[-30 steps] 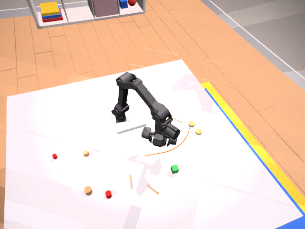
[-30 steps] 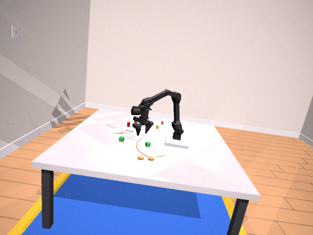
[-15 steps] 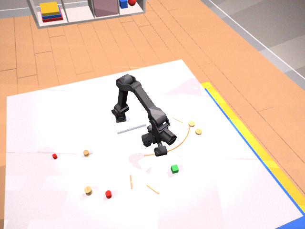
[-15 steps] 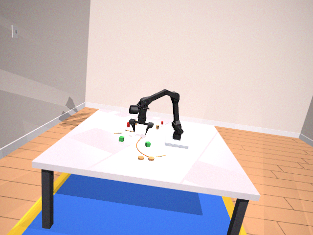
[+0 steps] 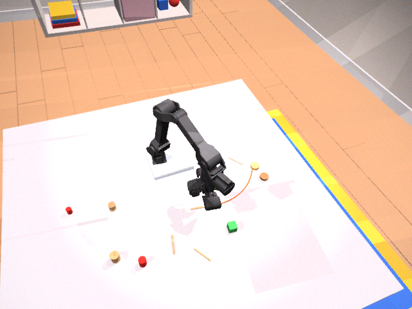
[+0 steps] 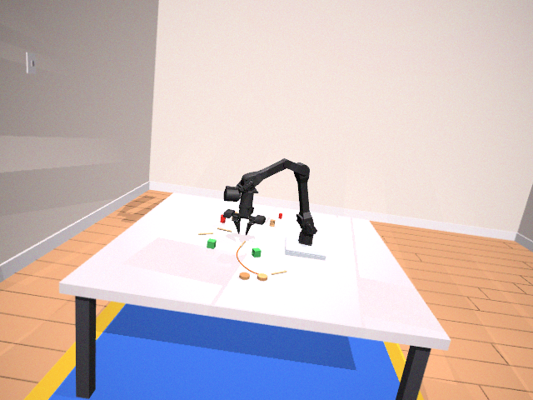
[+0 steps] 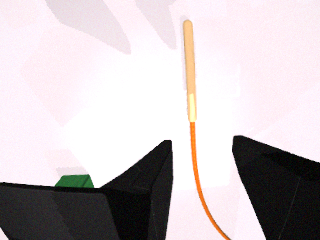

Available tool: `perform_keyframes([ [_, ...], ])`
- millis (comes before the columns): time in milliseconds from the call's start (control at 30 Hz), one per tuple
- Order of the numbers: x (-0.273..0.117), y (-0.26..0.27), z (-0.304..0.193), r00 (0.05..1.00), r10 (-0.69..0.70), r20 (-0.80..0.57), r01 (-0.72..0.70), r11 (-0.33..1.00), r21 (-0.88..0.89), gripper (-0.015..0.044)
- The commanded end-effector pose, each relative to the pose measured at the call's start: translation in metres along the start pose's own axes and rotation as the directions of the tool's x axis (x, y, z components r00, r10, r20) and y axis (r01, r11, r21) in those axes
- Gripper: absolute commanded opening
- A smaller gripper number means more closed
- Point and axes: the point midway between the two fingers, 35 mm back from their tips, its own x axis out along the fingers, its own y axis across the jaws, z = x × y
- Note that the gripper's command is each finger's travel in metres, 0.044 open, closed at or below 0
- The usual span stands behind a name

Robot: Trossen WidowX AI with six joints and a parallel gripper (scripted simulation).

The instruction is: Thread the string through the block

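Note:
The string's stick (image 5: 197,207) (image 6: 242,243) (image 7: 189,60) lies on the table. The orange string (image 5: 246,186) (image 6: 237,258) (image 7: 194,155) curves from it to the round button (image 5: 254,165) (image 6: 261,277). My gripper (image 6: 243,234) (image 7: 202,146) is partly open and empty, above the table; in the wrist view the string shows between its fingertips, and the stick lies beyond them. Its fingertips are hidden in the top view. One green block (image 6: 256,252) is near the arm's base, mostly hidden in the top view. Another green block (image 5: 232,226) (image 6: 211,243) (image 7: 74,181) lies farther out. I cannot make out a hole in either.
A second disc (image 5: 263,176) (image 6: 244,275) lies beside the button. Loose sticks (image 5: 235,161) (image 5: 172,244) (image 5: 202,253) lie on the table. Red cylinders (image 5: 69,210) (image 5: 142,261) and wooden cylinders (image 5: 112,206) (image 5: 114,256) stand toward the left in the top view.

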Motion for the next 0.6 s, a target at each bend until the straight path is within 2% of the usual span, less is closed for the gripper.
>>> perform_keyframes([
  [0, 0.000, 0.000, 0.001, 1.000, -0.001, 0.004, 0.001, 1.000, 0.005, 0.0121],
  [567, 0.016, 0.001, 0.000, 1.000, -0.001, 0.004, 0.001, 1.000, 0.005, 0.0121],
])
